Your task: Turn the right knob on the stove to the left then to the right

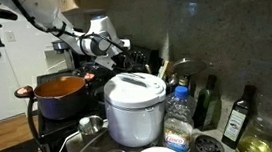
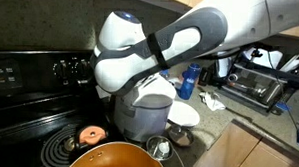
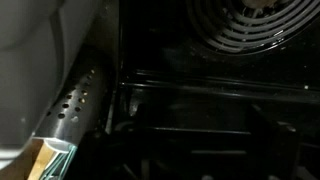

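Gripper (image 1: 127, 55) is hovering by stove's (image 2: 29, 99) raised rear, likely lining up the knob; it's open, not clenched.

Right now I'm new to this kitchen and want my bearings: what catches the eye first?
The white robot arm fills the foreground in an exterior view, reaching toward the raised rear of the black stove. An orange pot sits on the cooktop. A white rice cooker stands beside the stove.

No legible text, labels or numbers except the Crisco label on the oil bottle.
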### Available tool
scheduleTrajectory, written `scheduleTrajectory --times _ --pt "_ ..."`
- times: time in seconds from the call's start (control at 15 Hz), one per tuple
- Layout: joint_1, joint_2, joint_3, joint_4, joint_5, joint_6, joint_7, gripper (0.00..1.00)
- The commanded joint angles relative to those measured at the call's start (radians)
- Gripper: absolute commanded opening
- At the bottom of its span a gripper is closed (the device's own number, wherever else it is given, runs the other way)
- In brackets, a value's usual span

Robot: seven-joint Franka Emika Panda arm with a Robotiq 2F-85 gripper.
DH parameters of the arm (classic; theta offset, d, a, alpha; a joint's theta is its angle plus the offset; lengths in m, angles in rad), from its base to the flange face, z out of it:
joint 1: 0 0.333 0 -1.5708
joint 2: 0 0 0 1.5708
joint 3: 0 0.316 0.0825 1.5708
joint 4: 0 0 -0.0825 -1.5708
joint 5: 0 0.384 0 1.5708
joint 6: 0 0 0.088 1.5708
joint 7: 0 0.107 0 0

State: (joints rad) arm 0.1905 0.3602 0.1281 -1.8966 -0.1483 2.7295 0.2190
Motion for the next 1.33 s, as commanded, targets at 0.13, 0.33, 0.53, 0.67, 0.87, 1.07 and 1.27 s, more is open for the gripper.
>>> scheduleTrajectory --times 0.13,0.33,0.53,0.67,0.87,1.07,1.27 --pt "0.017 -0.002 -0.019 0.000 0.018 0.000 -0.014 1.00" --pt "0.017 -0.002 -0.019 0.000 0.018 0.000 -0.014 1.00" --pt "0.017 -0.002 -0.019 0.000 0.018 0.000 -0.014 1.00" --pt "0.017 -0.002 -0.019 0.000 0.018 0.000 -0.014 1.00" --pt "0.017 -0.002 -0.019 0.000 0.018 0.000 -0.014 1.00" --pt "0.032 -0.006 -0.026 0.017 0.007 -0.034 -0.004 1.00" --pt "0.062 -0.008 -0.041 0.046 -0.015 -0.084 0.024 1.00"
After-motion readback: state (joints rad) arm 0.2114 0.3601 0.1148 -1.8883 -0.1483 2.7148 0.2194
